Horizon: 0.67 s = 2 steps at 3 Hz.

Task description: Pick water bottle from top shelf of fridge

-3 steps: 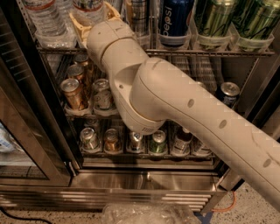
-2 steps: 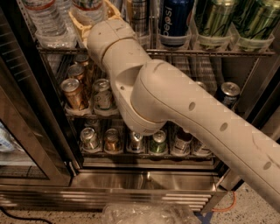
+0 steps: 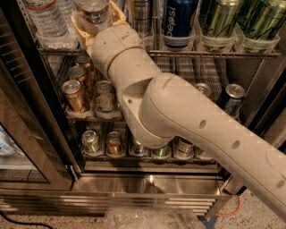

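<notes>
I see end effector [image 3: 96, 22] at water bottle [image 3: 93, 8] on top shelf [image 3: 214, 53], barely shifted past second; cannot tell if clenched; lift pending.

The pincer [image 3: 96, 20], matt cream plastic like the smooth arm [image 3: 187, 116], sits at the top shelf [image 3: 214, 53] (bright steel wire) by the bottle [image 3: 94, 10], clear ribbed plastic. Cans [image 3: 73, 94] look glossy metal; the fridge [image 3: 147, 183] floor is probably brushed steel.
</notes>
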Motion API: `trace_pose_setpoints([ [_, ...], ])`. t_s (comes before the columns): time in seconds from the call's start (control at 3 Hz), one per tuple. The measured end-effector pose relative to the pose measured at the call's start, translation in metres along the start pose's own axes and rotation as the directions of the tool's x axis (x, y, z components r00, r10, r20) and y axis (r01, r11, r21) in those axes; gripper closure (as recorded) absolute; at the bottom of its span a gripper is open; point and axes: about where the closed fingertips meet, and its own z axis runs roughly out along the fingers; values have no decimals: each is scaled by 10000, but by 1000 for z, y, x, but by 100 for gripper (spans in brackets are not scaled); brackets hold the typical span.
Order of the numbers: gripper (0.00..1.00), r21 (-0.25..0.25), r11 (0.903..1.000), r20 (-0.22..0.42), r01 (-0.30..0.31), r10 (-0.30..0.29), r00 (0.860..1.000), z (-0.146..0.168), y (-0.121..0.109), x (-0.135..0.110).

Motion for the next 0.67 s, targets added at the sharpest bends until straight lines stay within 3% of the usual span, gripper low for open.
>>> trace_pose_setpoints([
  [0.67,100,-70,9999,73,114,-114,9999,-3,0,-3],
])
